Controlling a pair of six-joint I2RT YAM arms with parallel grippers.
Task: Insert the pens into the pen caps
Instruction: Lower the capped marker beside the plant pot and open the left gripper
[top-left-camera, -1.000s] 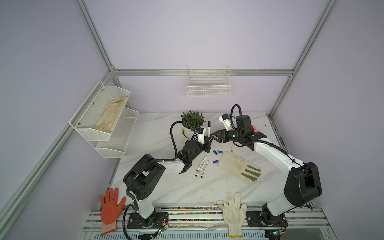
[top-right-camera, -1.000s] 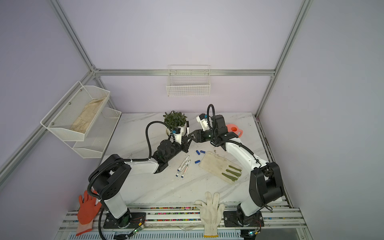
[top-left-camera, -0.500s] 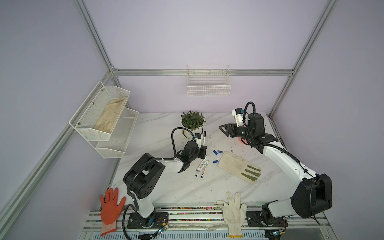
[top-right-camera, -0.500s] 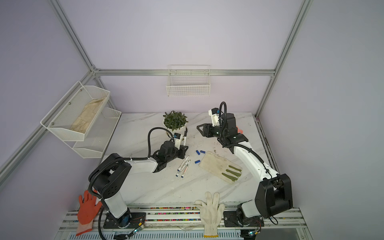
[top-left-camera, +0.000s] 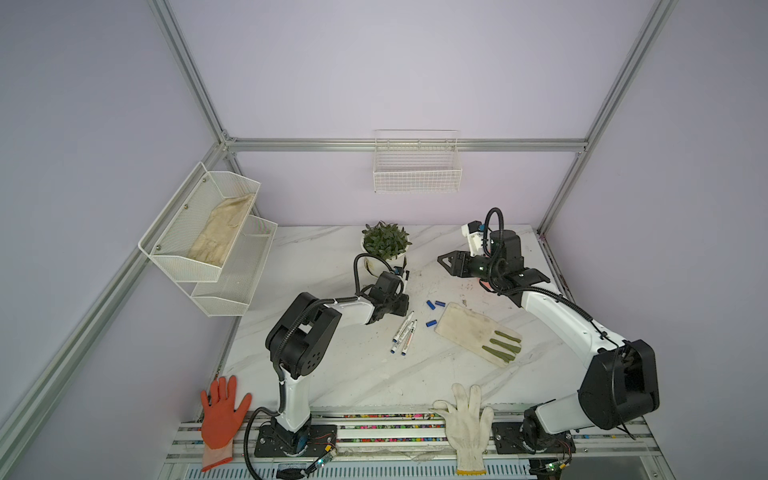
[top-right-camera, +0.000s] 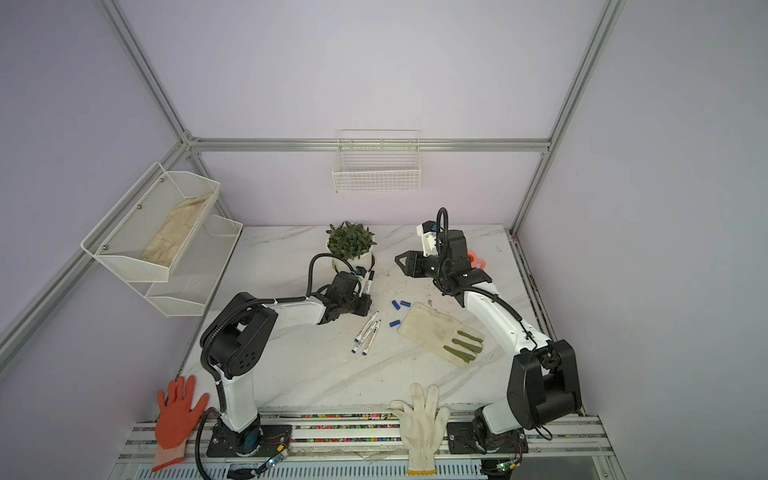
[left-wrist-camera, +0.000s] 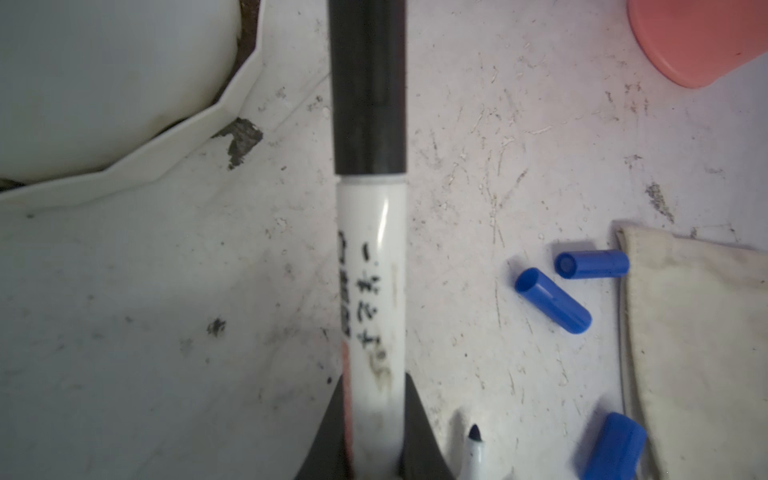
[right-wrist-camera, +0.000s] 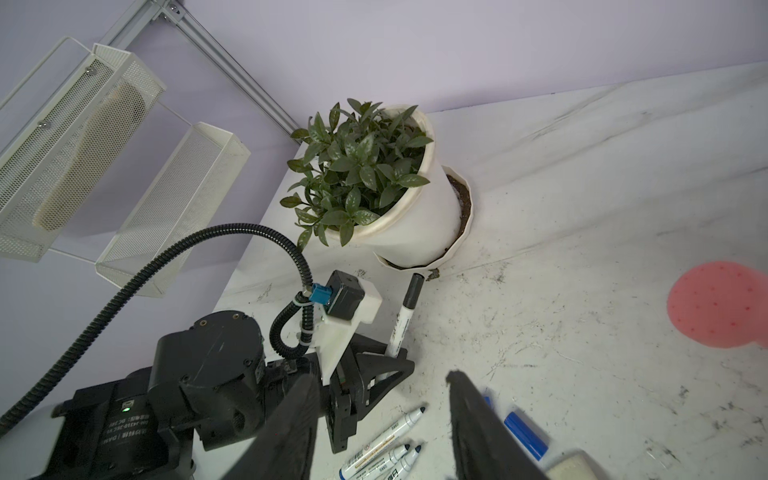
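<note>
**A:** Where is the left claw (left-wrist-camera: 372, 436)?

**B:** Low over the tabletop (top-left-camera: 332, 365), in front of the plant pot (top-left-camera: 386, 243). It is pinching the capped pen (left-wrist-camera: 370, 291) by the lower part of its white printed barrel.

**A:** Capped with what?

**B:** The black cap (left-wrist-camera: 368, 83) — seated on the far end of the barrel, which points towards the pot's saucer.

**A:** And the right claw (right-wrist-camera: 381, 376)?

**B:** Half open, with nothing between its fingers (right-wrist-camera: 478, 428). It hangs above the tabletop to the right of the pot, well apart from the left claw.

**A:** The other pens?

**B:** Three loose pens (top-left-camera: 404, 332) lie side by side on the tabletop, just in front of the left claw. They are uncapped, with their dark tips towards it.

**A:** Their caps?

**B:** Three blue caps (top-left-camera: 431, 305) lie to the right of those pens, beside the cuff of a beige glove (top-left-camera: 469, 328). Two sit close together at the cuff's far corner. In the left wrist view one of that pair seems to touch the fabric, though I cannot say for sure. The third lies nearer the front, between the loose pens and the glove.

**A:** Anything else close by?

**B:** A pink plastic thing (top-right-camera: 477, 261) behind the right arm — too hidden to name.
</note>
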